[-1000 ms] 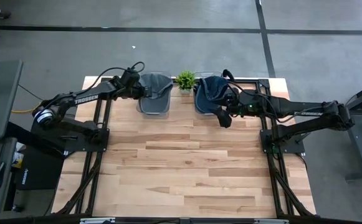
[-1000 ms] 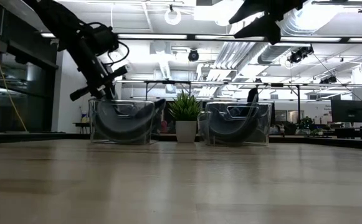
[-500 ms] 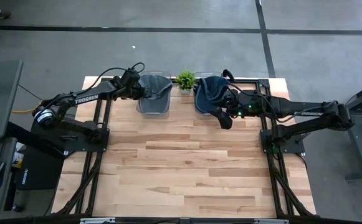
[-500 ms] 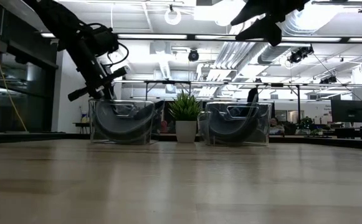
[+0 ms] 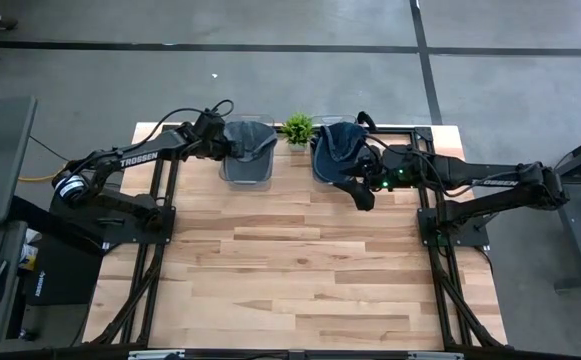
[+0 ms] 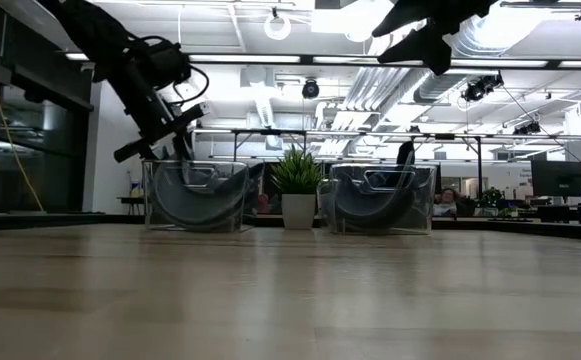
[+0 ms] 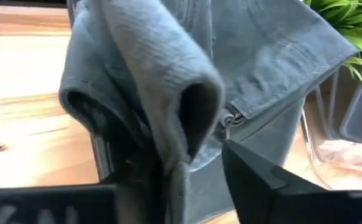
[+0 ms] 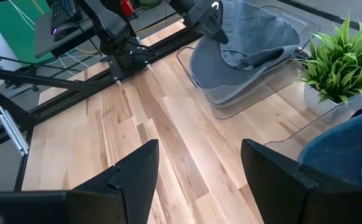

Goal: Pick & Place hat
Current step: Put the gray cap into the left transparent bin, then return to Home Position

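Note:
A grey hat (image 5: 250, 150) lies crumpled in a clear container (image 6: 198, 195) at the table's far edge, left of a small plant. My left gripper (image 5: 226, 147) is at the hat's left rim, open, with a fold of the hat (image 7: 174, 118) between its fingers. A blue hat (image 5: 332, 148) rests in a second clear container (image 6: 382, 198) right of the plant. My right gripper (image 5: 360, 192) hovers open above the table, just in front of the blue hat, with nothing between its fingers (image 8: 199, 180). My left gripper stands open around a doubled fold of the grey hat's edge (image 7: 184, 134), coming slantwise from the table's left. The fold leans toward one finger, which the cloth mostly hides. The other finger (image 7: 255, 180) is clear of it. The hat rests in its container.
A potted green plant (image 5: 297, 128) stands between the two containers at the far edge. The arms' black frames (image 5: 155, 215) run along both sides of the wooden table. The wide near part of the tabletop (image 5: 290, 270) is bare wood.

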Controlling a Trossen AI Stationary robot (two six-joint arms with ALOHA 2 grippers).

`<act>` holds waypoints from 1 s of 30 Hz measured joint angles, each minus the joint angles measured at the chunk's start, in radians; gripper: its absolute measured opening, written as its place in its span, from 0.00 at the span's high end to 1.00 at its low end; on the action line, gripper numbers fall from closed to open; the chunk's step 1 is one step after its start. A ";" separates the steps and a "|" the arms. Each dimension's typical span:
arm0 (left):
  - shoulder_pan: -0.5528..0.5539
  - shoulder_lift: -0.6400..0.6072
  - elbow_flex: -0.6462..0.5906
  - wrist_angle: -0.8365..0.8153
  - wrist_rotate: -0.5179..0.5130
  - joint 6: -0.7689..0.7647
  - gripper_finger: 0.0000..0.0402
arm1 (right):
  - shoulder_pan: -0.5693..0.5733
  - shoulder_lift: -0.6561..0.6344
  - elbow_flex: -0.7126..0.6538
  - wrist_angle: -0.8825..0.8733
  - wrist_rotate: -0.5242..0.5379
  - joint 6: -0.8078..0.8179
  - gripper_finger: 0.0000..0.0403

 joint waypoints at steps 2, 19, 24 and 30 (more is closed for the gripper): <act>0.000 0.000 0.009 -0.017 0.000 0.005 0.60 | 0.000 -0.001 0.000 -0.001 -0.001 0.000 0.45; 0.000 -0.012 0.230 -0.366 -0.076 0.131 0.49 | 0.000 -0.240 0.000 -0.099 0.060 -0.009 0.45; -0.002 -0.082 0.235 -0.431 -0.086 0.142 0.49 | 0.000 -0.330 0.000 -0.170 0.102 -0.010 0.45; -0.080 -0.198 0.235 -0.488 -0.132 0.150 0.51 | 0.000 -0.418 0.000 -0.254 0.143 -0.009 0.45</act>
